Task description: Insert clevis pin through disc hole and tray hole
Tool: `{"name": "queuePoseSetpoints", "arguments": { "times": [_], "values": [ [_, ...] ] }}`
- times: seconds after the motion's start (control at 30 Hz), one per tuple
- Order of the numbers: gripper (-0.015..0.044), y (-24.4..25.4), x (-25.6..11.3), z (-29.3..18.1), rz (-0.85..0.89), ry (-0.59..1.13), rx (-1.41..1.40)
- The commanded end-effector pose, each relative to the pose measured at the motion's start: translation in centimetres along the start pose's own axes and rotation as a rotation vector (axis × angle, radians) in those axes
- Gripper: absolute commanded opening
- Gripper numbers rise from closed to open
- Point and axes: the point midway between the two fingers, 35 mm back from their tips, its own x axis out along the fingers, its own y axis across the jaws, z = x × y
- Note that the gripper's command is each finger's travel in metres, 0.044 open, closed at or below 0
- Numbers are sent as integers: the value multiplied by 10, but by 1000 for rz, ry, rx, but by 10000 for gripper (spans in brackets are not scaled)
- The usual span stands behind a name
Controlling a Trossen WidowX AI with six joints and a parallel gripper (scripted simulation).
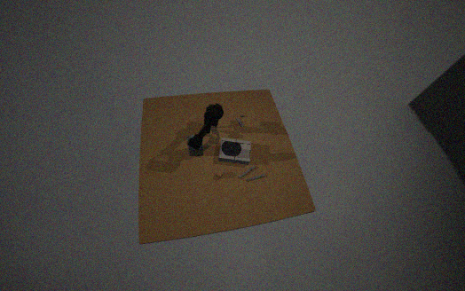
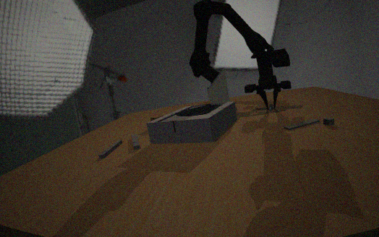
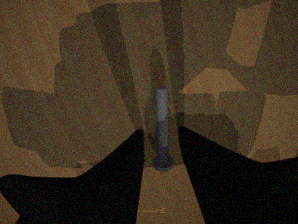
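Observation:
The steel pin [image 3: 162, 107] lies on its side on the table, between the fingertips in the wrist view. My gripper [image 2: 271, 108] [image 3: 161, 133] is part-way open, pointing down low over the table, with a narrow gap visible on each side of the pin. In the top view the fingertips cannot be made out. The disc [image 1: 231, 148] [image 2: 198, 110] looks dark and lies inside the rimmed tray [image 1: 245, 152] [image 2: 192, 131], towards one end. The tray stands apart from the gripper. The disc's hole and the tray's hole cannot be made out.
Two thin grey bars [image 1: 248, 172] [image 2: 110, 149] lie beyond one side of the tray. Another flat bar [image 2: 301, 124] and a small grey block [image 2: 328, 121] lie near the gripper's side. A pale plate-like block [image 2: 218, 90] stands at the arm's base behind the tray.

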Motion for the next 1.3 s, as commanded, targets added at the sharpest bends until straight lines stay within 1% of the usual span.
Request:
{"name": "queuePoseSetpoints", "arguments": {
  "times": [0.0,0.03,0.2,0.5,1.13,1.27],
  "values": [
    [55,0,1,0,-1,-2,-4],
    [29,0,1,0,-1,-2,-4],
    [0,0,1,0,-1,-2,-4],
    [0,0,-2,0,0,-2,-3],
    [0,1,-67,0,4,0,0],
    [0,1,-71,0,4,0,-1]
  ]
}}
